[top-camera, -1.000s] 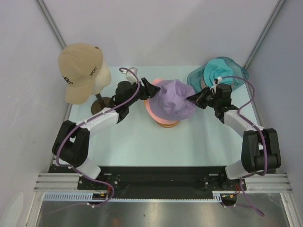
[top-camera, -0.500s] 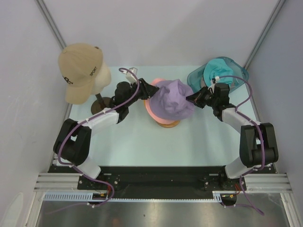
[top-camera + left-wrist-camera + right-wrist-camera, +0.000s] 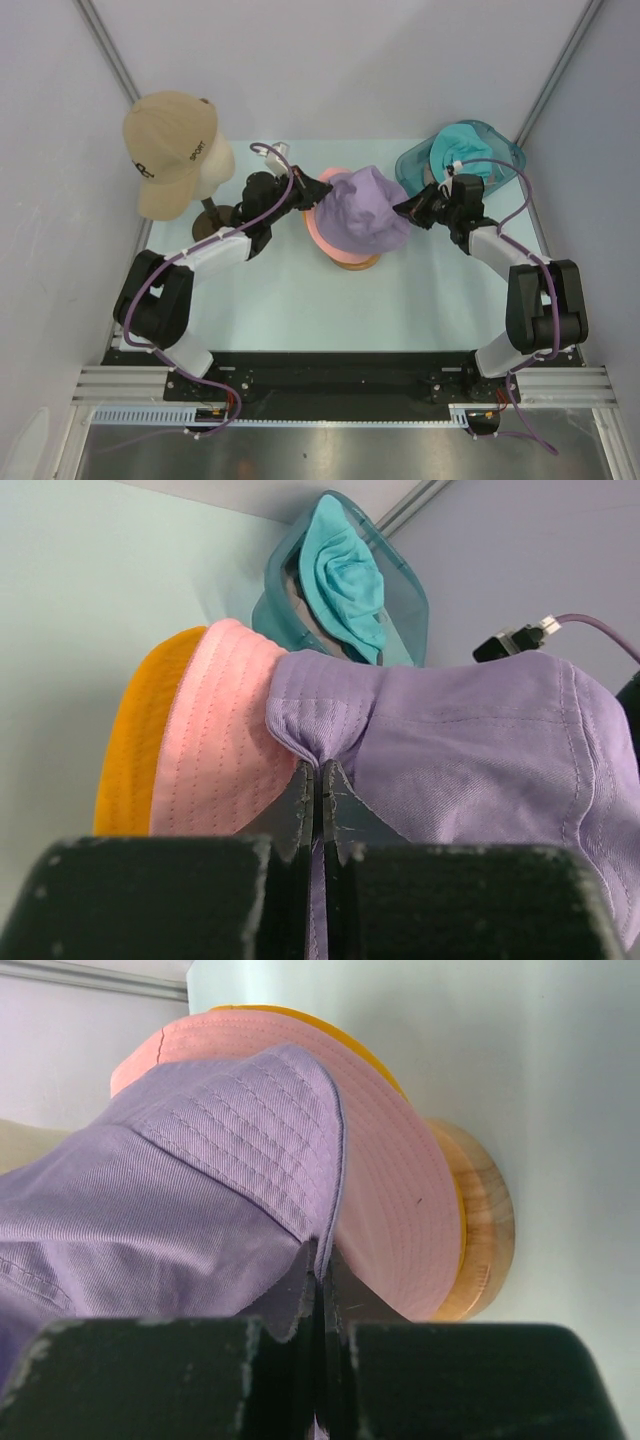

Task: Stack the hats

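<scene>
Top external shows the lilac hat [image 3: 365, 212], creased and domed, topping the pink hat [image 3: 316, 228] at table centre, with the left gripper [image 3: 326, 190] at its 10 o'clock and the right gripper [image 3: 404, 210] at 3 o'clock. A teal hat [image 3: 460, 146] lies in the tub [image 3: 413, 160] at 1 o'clock. Wrist views add detail: each gripper is clamped on a fold of lilac brim, and a yellow hat [image 3: 130, 750] sits beneath the pink.

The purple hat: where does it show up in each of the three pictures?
Top view: purple hat in the middle of the table.
Left wrist view: fills the right half, brim pinched by the left claw.
Right wrist view: fills the left half, brim pinched by the right claw.
Shared landmark: the pink hat just beneath it.
</scene>
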You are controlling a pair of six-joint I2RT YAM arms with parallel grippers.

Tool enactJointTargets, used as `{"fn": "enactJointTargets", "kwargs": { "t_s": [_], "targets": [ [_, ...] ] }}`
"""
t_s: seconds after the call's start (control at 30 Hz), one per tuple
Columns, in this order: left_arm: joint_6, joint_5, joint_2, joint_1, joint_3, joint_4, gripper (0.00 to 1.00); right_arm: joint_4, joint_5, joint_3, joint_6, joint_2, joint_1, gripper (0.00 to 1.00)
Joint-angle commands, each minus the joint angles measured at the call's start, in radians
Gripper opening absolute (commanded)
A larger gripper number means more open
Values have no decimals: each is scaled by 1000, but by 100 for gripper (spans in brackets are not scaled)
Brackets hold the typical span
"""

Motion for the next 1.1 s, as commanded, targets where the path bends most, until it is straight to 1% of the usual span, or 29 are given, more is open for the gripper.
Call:
{"fn": "enactJointTargets", "kwargs": {
  "t_s": [0.0,0.13,0.27,0.3,0.33,0.4,0.43,0.5,0.53,0.6,0.63,0.67,0.77,0.9,0.97,1.07],
  "targets": [
    [67,-78,35,19,47,-192,1,-117,81,59,-58,0,2,0],
    [141,-63,90,21,156,-329,0,-142,92,61,-67,40,10,0],
    [150,-48,76,22,156,-315,0,-142,83,70,-66,74,35,0],
    [153,-46,64,24,150,-312,3,-141,78,73,-63,77,36,0],
    [155,-46,59,25,146,-315,10,-139,74,76,-61,80,36,0],
    [150,-48,47,31,126,-312,13,-141,68,84,-63,90,39,0],
    [141,-49,32,35,117,-308,21,-141,65,85,-63,92,39,0],
    [130,-49,18,41,85,-285,30,-139,58,88,-61,98,42,0],
    [117,-46,3,42,72,-274,37,-138,58,87,-60,98,41,0],
    [104,-36,-8,45,43,-237,42,-135,54,85,-58,103,42,0],
    [95,-33,-11,45,38,-229,49,-132,52,87,-58,104,44,0],
    [93,-26,-10,45,35,-226,50,-130,51,85,-55,106,44,0],
    [93,-37,-17,47,28,-229,50,-124,48,87,-50,109,47,0],
    [77,-46,-45,67,-17,-187,51,-127,49,87,-54,104,48,0],
    [55,-33,-53,79,-35,-160,51,-130,49,87,-54,104,47,0],
    [35,18,-50,91,-55,-108,49,-130,49,88,-54,104,48,0]
  ]
}}
